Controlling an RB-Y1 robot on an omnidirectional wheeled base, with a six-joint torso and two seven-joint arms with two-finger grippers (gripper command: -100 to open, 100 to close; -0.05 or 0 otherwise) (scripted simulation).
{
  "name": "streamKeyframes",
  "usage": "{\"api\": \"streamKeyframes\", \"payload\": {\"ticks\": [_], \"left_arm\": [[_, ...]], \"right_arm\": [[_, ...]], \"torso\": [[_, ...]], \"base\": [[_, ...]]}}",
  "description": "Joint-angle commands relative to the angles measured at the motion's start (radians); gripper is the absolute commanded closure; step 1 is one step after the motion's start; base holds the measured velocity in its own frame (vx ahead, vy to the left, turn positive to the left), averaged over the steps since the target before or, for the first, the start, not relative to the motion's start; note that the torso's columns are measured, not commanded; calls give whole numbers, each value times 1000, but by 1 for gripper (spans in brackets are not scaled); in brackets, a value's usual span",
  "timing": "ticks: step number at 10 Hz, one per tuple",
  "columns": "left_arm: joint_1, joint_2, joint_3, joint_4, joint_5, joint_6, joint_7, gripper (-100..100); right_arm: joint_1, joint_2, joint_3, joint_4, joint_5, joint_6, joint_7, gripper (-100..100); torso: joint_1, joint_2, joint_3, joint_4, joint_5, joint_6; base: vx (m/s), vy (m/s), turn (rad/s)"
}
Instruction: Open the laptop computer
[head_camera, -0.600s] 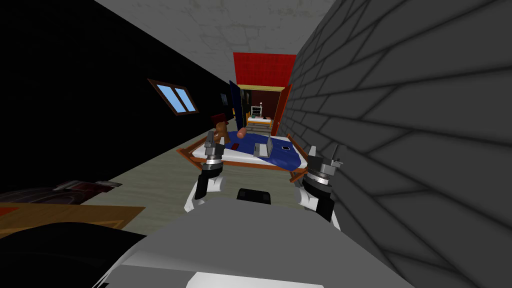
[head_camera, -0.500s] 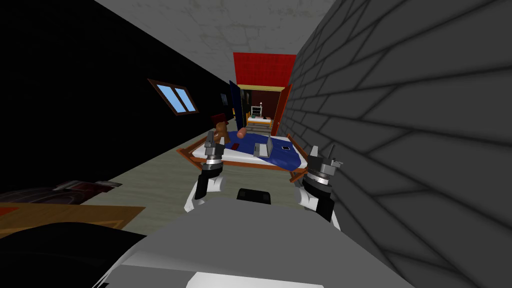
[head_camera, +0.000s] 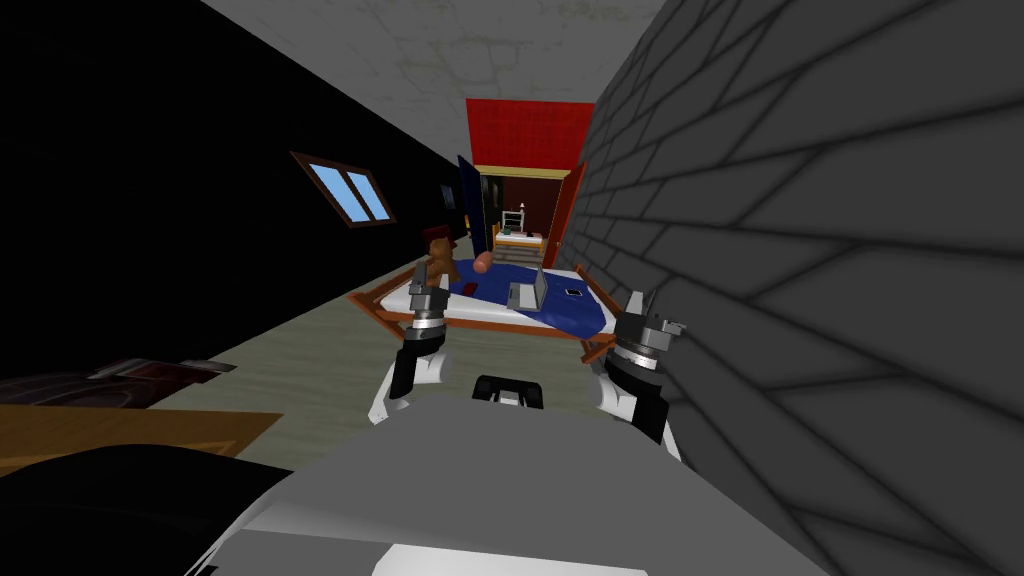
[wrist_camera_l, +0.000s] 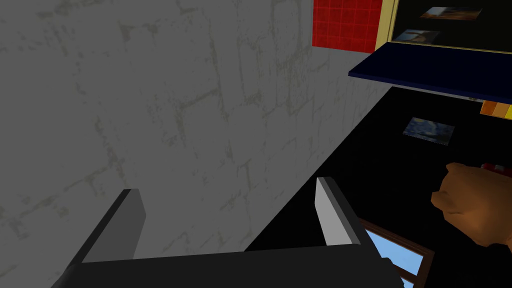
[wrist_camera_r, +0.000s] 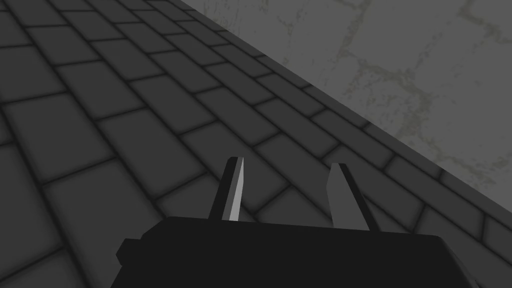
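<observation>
A grey laptop (head_camera: 527, 296) sits on the blue blanket of a bed (head_camera: 480, 325) some way ahead of me, its lid standing up from the base. Both arms are raised in front of my chest, well short of the bed. In the head view my left gripper (head_camera: 422, 285) overlaps the bed's near left corner, and its wrist view shows the left gripper (wrist_camera_l: 225, 210) open and holding nothing. My right gripper (head_camera: 645, 305) hangs close to the grey brick wall (head_camera: 800, 250). In its wrist view the right gripper (wrist_camera_r: 287, 187) shows a gap between the fingers, with nothing in it.
On the bed are a brown teddy bear (head_camera: 440, 262), a pink roll (head_camera: 483, 264), a small red thing (head_camera: 468, 290) and a dark flat device (head_camera: 572, 293). Beyond it is an open doorway (head_camera: 520, 215) in a red wall. A brown desk (head_camera: 120, 430) lies at my lower left.
The whole head picture has shifted a little, so I have moved slightly. My right gripper's fingers have drawn closer together. The laptop looks unchanged.
</observation>
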Motion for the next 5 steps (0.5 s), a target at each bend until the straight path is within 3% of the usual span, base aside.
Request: {"api": "streamKeyframes", "payload": {"ticks": [1,3,4,5], "left_arm": [[0,0,0,0,0,0,0,0],[0,0,0,0,0,0,0,0],[-1,42,1,-1,-2,10,-2,-100],[-2,69,1,-2,-4,20,-3,-100]], "right_arm": [[0,0,0,0,0,0,0,0],[0,0,0,0,0,0,0,0],[0,0,0,0,0,0,0,0],[0,0,0,0,0,0,0,0]], "torso": [[0,74,-147,74,0,0],[0,222,-443,221,0,0],[0,295,-590,295,0,0],[-1,329,-659,328,0,0]], "base": [[0,0,0],[0,0,0],[12,-22,-4],[21,-51,-3]]}}
